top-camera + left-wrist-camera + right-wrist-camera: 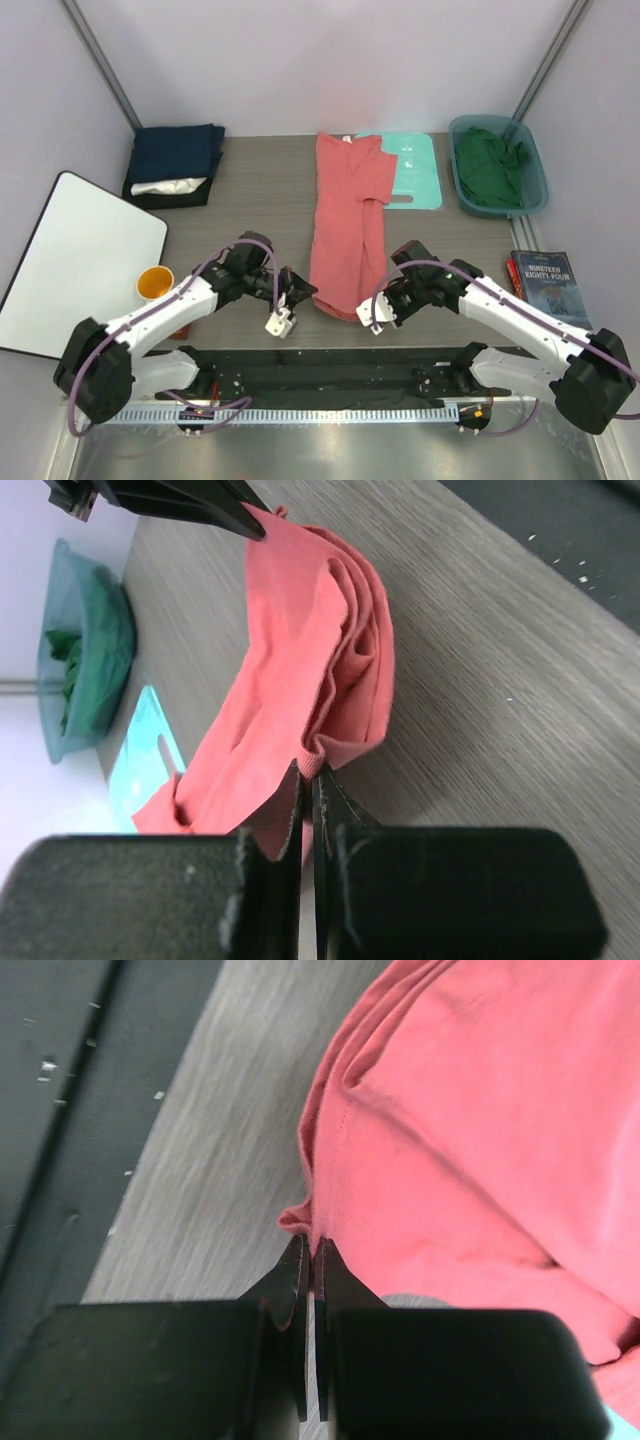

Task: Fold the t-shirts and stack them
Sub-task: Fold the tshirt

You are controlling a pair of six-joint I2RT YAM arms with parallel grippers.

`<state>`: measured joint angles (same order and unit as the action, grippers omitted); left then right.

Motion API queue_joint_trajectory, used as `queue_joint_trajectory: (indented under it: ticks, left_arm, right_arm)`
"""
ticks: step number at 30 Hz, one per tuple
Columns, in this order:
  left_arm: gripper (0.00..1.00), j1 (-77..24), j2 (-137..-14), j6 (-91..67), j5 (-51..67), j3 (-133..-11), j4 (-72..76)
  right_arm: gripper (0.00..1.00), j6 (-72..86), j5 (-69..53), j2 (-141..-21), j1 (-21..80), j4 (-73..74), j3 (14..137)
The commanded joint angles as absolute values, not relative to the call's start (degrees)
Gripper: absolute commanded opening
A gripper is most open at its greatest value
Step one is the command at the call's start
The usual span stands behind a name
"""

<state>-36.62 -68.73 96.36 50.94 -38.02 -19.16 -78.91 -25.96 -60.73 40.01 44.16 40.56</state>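
Observation:
The coral-red t-shirt (346, 220) lies folded lengthwise in a long strip down the middle of the table. My left gripper (306, 293) is shut on its near left hem corner (312, 763). My right gripper (372, 303) is shut on its near right hem corner (312, 1222). The right gripper's fingers (190, 502) show at the top of the left wrist view. A folded navy t-shirt (176, 152) lies on a white one (170, 186) at the back left. A dark green t-shirt (492, 166) is bunched in the teal bin (535, 168).
A mint-green board (416, 170) lies under the coral shirt's far right side. A white board (75, 255) and an orange cup (155, 283) are at the left. A book (548, 288) lies at the right. A black mat (330, 365) runs along the near edge.

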Motion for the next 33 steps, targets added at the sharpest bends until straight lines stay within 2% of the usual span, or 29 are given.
queue_joint_trajectory:
  ticks: [1,9,16,22,33]
  left_arm:
    - [0.0,-35.95,-60.31,93.43,51.24,-38.23,-33.29]
    - [0.0,-35.77,-47.47,89.82,53.26,-39.11,-45.69]
    - [0.0,-35.86,-38.68,87.19,56.6,-38.06,-46.93]
    - [0.0,-35.86,-42.0,87.02,57.04,-38.06,-43.52]
    - [0.0,-35.68,-55.97,81.3,50.54,-40.61,-26.02]
  right_arm:
    - [0.01,-77.78,-30.66,-58.98,40.52,55.27,46.48]
    - [0.01,-74.54,-34.54,-56.78,43.41,63.72,55.62]
    - [0.01,-67.78,-36.12,-53.97,48.95,62.95,58.27]
    - [0.01,-65.3,-32.09,-55.11,50.54,55.3,57.13]
    - [0.01,-70.05,-17.59,-56.78,49.75,44.57,52.21]
